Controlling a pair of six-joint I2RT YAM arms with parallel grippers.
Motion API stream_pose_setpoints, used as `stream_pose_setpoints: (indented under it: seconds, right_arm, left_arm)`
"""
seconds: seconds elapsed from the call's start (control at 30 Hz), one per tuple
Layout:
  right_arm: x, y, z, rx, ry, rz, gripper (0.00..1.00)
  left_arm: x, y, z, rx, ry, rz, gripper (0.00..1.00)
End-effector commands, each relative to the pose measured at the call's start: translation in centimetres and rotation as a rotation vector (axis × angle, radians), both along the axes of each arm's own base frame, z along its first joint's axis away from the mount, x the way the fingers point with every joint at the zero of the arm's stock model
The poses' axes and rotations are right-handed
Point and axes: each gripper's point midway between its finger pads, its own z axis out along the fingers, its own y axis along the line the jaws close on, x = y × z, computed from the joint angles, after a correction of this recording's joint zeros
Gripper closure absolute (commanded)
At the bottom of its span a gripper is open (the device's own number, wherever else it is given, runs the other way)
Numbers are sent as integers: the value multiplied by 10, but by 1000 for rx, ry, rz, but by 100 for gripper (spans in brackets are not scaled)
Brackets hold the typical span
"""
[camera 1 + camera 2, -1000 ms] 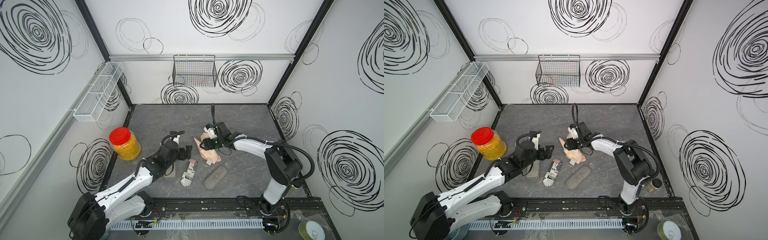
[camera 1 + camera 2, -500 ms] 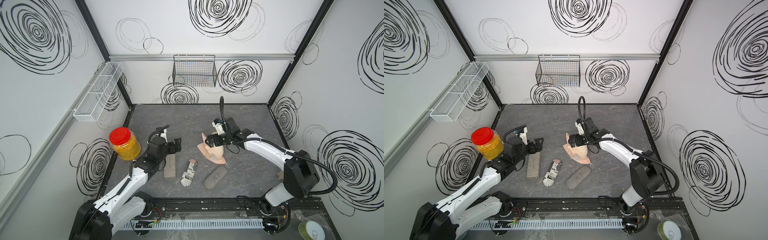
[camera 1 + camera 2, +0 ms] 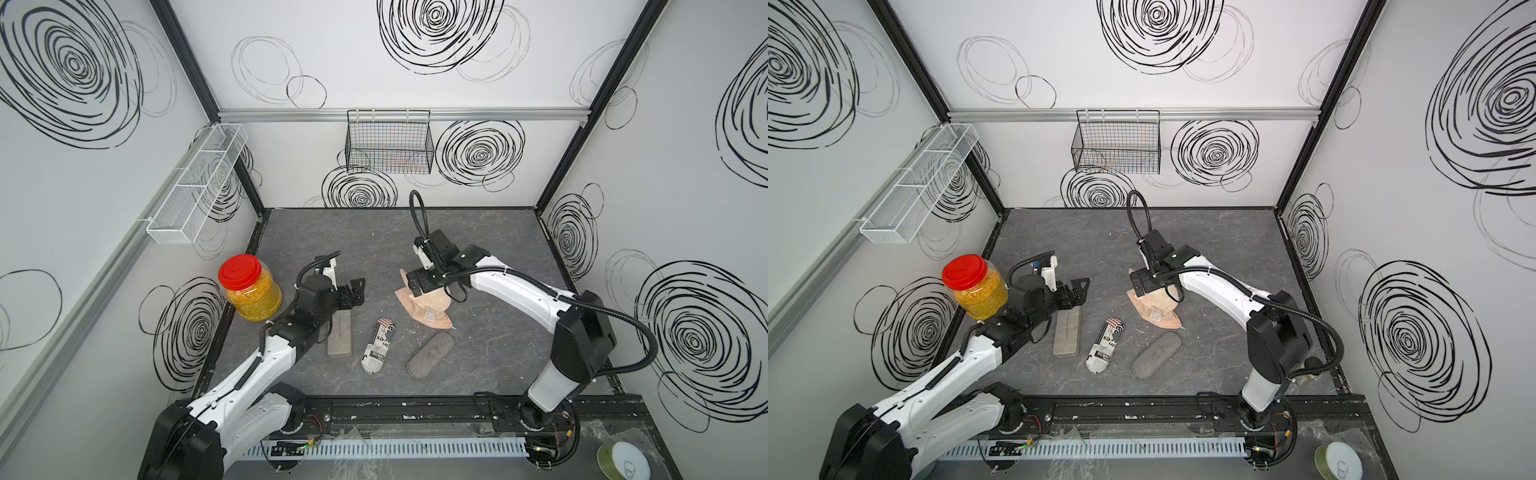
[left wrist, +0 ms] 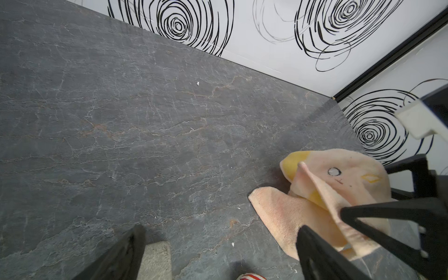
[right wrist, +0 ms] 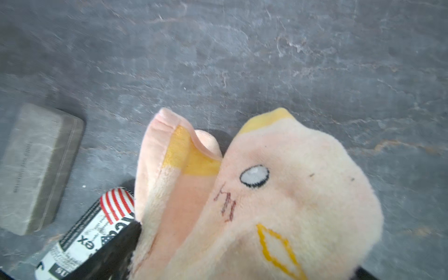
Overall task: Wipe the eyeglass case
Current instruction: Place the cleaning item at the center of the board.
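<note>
Three eyeglass cases lie near the front: a grey rectangular case (image 3: 340, 336) (image 3: 1067, 334), a newspaper-print case (image 3: 377, 345) (image 3: 1105, 345) and a grey oval case (image 3: 430, 355) (image 3: 1156, 355). A pink cloth (image 3: 424, 309) (image 5: 266, 206) lies bunched behind them. My right gripper (image 3: 419, 284) (image 5: 242, 254) stands open over the cloth, whose folds fill the space between its fingers. Above the far end of the rectangular case (image 4: 156, 261), my left gripper (image 3: 353, 291) (image 4: 220, 230) is open and holds nothing. The cloth (image 4: 303, 211) also shows beside its finger.
A jar (image 3: 249, 286) with a red lid and yellow contents stands at the left edge beside my left arm. On the back wall hangs a black wire basket (image 3: 388, 141). A white mesh shelf (image 3: 199, 183) is fixed to the left wall.
My right gripper has opened over the cloth, which now lies bunched on the table. My left arm has pulled back to the left, away from the newspaper-print case.
</note>
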Motion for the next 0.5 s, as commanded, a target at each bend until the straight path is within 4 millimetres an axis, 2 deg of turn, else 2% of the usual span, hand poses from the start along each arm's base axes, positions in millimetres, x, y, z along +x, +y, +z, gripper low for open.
stream_pose_setpoints:
  seconds: [0.0,0.27,0.47]
  right_arm:
    - [-1,-33,-2,-240,-29,-61,0]
    - [11,-26,31,-333,-137,-59,0]
    - [8,-6,59,-254,-158,-14,0]
  left_arm:
    - [3,-2,7,-19,-44,-11,1]
    - [2,-1,6,-11,-47,-12,1]
    - [3,-4,4,-20,-54,-23,1]
